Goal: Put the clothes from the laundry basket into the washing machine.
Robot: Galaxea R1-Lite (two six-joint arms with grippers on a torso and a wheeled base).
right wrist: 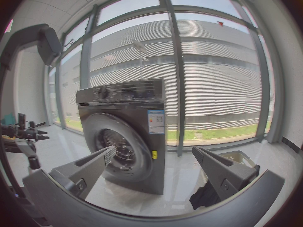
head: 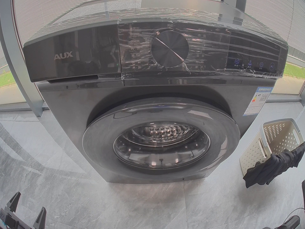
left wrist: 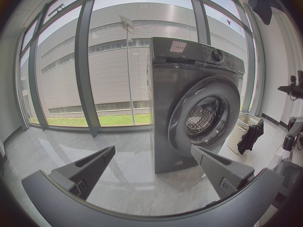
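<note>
The grey washing machine (head: 159, 112) stands straight ahead with its round glass door (head: 161, 142) shut and the steel drum visible behind it. To its right on the floor sits a cream perforated laundry basket (head: 276, 137). A dark garment (head: 273, 167) hangs over the basket's front rim. My left gripper (head: 28, 204) is low at the near left, open and holding nothing. In the left wrist view the left gripper (left wrist: 152, 150) faces the machine (left wrist: 195, 104) from a distance. My right gripper (right wrist: 153, 152) is open too, well back from the basket (right wrist: 240, 157) and garment (right wrist: 205, 196).
Grey marble floor (head: 143, 204) stretches open in front of the machine. Tall glass windows (left wrist: 110, 63) with grey metal frames stand behind it, and a frame post (head: 19, 64) rises at the machine's left. White walls close off both sides.
</note>
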